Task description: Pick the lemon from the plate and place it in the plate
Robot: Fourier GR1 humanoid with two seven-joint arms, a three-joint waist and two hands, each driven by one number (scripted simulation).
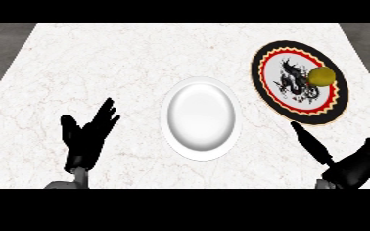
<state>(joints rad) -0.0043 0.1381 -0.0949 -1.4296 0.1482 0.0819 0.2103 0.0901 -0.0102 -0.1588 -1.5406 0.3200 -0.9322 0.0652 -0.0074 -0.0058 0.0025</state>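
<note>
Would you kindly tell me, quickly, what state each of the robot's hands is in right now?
Left hand: open, holding nothing.
Right hand: open, holding nothing.

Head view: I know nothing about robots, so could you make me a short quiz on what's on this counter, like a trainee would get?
1. Short answer: what does the lemon lie on?
2. Pick one: the left hand, at the view's lower left, is
A) open, fingers up, holding nothing
B) curled round a cup
C) pressing down on a lid
3. True or false: the white plate stands near the view's middle, to the left of the lemon.

Key
1. On the dragon-patterned plate, at the right.
2. A
3. True
</note>
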